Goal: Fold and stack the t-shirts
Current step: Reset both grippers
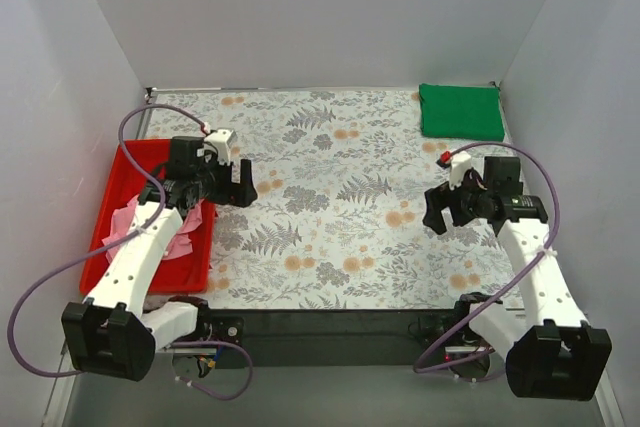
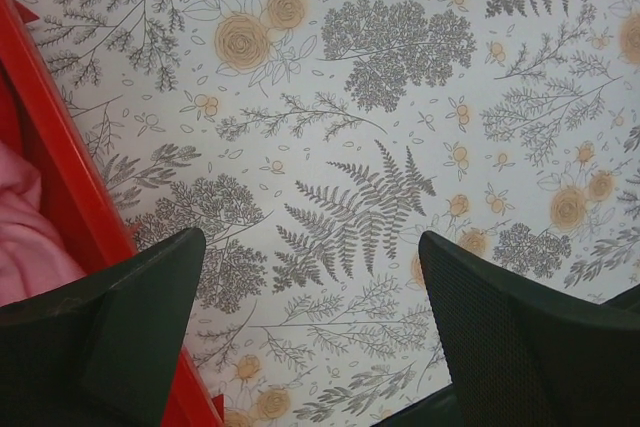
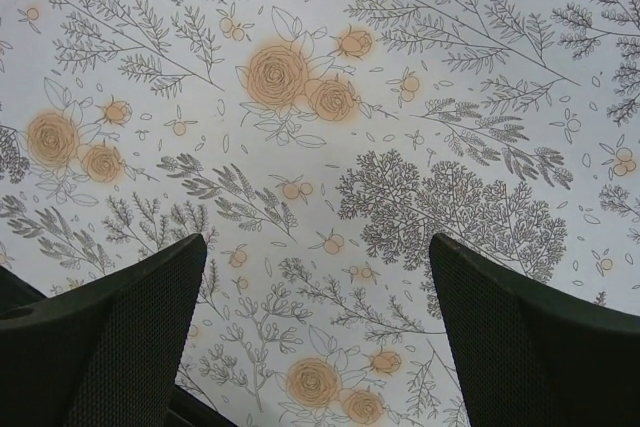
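Your left gripper (image 1: 240, 187) is over the floral table cover (image 1: 330, 217), just right of the red tray (image 1: 206, 257). In the left wrist view its fingers (image 2: 130, 327) are spread wide, with only printed ferns and roses showing between them. The tray's red wall (image 2: 70, 187) runs along the left edge of that view, close to the left finger. The pink t-shirt (image 1: 186, 239) lies rumpled inside the tray, partly hidden under your left arm; a fold of it shows at the wrist view's left margin (image 2: 25, 247). The green t-shirt (image 1: 460, 111) sits folded in a flat rectangle at the far right corner of the table, well apart from the pink one and from both grippers. Your right gripper (image 1: 437, 212) is on the right side of the table, nearer you than the green shirt. Its fingers (image 3: 130, 337) are also spread wide, with bare floral print between them in the right wrist view. Neither tool touches cloth. The two shirts are at opposite sides — pink in the tray at left, green at the back right.
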